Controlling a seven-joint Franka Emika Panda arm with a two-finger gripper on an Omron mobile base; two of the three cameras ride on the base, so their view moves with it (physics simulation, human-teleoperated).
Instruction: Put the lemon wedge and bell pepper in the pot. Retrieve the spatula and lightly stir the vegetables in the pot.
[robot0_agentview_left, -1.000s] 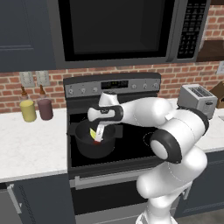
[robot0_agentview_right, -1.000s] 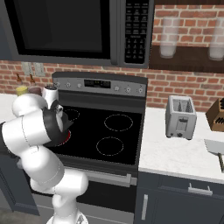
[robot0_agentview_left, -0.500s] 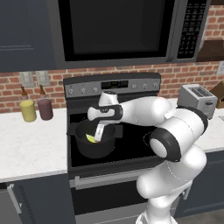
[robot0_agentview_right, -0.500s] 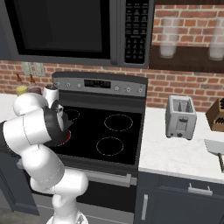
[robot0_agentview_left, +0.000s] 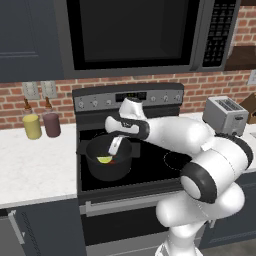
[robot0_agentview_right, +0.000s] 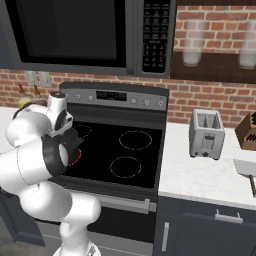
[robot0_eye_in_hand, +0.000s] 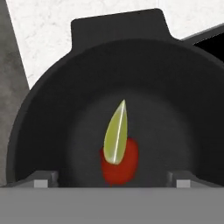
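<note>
1. The lemon wedge lies on the floor of the pot, resting on top of the bell pepper; both sit near the middle of the dark inside.
2. Both pieces look small and light. The wedge is thin with a sharp tip and is likely slick, so I judge it would skid or tip off the pepper at a light push, and stirring needs only a gentle sweep.
3. The spatula would probably be stiff and best taken by its handle, keeping the flat blade free. I cannot make out where it lies.
4. The gripper hovers over the pot with its jaws spread wide and nothing between them, the two fingertips standing either side of the vegetables.
5. The pot stands on the front left burner of the stove, beside the worktop.
6. From the right base camera the arm hides the pot. The lower edge of the pepper shows just above the gripper's body in the hand camera.
</note>
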